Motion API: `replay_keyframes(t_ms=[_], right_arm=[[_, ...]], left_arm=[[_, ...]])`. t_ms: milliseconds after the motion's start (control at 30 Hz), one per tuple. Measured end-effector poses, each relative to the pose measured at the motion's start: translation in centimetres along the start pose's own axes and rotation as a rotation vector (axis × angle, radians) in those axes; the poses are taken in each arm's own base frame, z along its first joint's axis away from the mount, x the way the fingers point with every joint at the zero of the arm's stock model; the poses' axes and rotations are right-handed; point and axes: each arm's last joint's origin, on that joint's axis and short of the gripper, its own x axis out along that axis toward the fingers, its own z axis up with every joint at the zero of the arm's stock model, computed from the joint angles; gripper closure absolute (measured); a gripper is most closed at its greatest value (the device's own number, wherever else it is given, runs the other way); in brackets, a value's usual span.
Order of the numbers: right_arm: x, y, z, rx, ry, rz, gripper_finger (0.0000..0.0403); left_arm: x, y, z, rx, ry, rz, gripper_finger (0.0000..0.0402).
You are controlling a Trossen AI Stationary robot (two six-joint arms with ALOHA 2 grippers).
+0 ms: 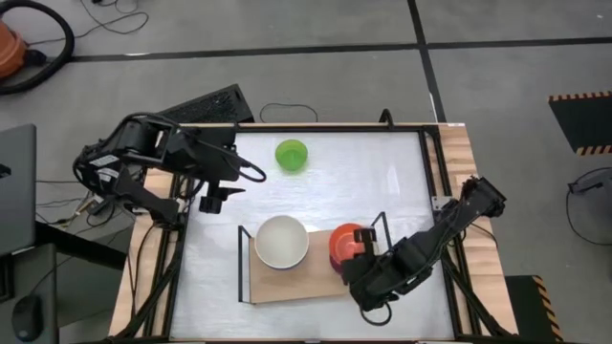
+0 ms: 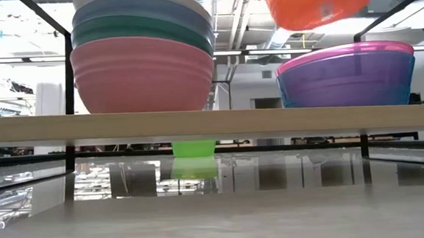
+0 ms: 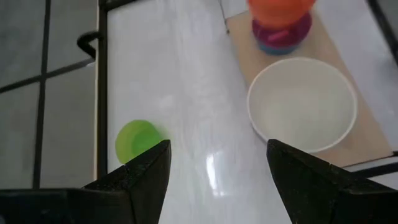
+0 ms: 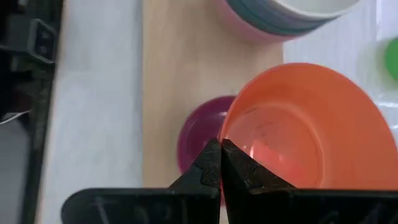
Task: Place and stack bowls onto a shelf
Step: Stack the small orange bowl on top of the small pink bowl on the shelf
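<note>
The right claw [image 4: 220, 163] is clamped on the rim of an orange bowl [image 4: 305, 124], held above a purple bowl [image 2: 346, 74] on the shelf [image 1: 287, 282]. Released off-centre, it could tip off. The left claw [image 3: 217, 171] hangs apart above the surface [image 1: 382, 172], near a green bowl [image 1: 292, 155].

The bench [image 1: 316, 196] is glossy white with a light wood border. The shelf [image 1: 287, 282] is pale wood with thin black wire frames. On it, one stack of bowls [image 2: 143, 53] runs pink at the bottom, then teal, blue and white on top, the white bowl [image 1: 281, 241] plain inside. The purple bowl [image 2: 346, 77] carries a pink rim. The orange-red bowl [image 4: 305, 130] is plain and glossy. A bright green bowl [image 1: 292, 155] is unpatterned. Both arms are black.
</note>
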Motion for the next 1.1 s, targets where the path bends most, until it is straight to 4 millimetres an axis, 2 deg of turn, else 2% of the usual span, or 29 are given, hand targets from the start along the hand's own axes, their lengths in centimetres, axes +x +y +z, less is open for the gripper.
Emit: replay_keyframes(t_ms=[233,367,633,967,1100], right_arm=[[4.1,0.4,-1.4,0.01,0.043,-0.002,0.0383],[5.1,0.4,-2.0,0.044,0.073,-0.005,0.0383],[4.8,1.2,-2.0,0.062,0.009,0.042,0.0383],[4.8,1.3,-1.8,0.067,-0.016,0.035,0.0382],[4.8,1.0,-1.7,0.076,-0.011,0.028,0.0348]], left_arm=[[-0.4,-0.2,0.2,0.03,-0.042,-0.004,0.0151],[-0.4,-0.2,0.2,0.032,-0.041,-0.004,0.0151],[-0.4,-0.2,0.2,0.046,-0.043,-0.003,0.0151],[-0.4,-0.2,0.3,0.044,-0.054,-0.006,0.0151],[-0.4,-0.2,0.3,0.045,-0.054,-0.007,0.0151]])
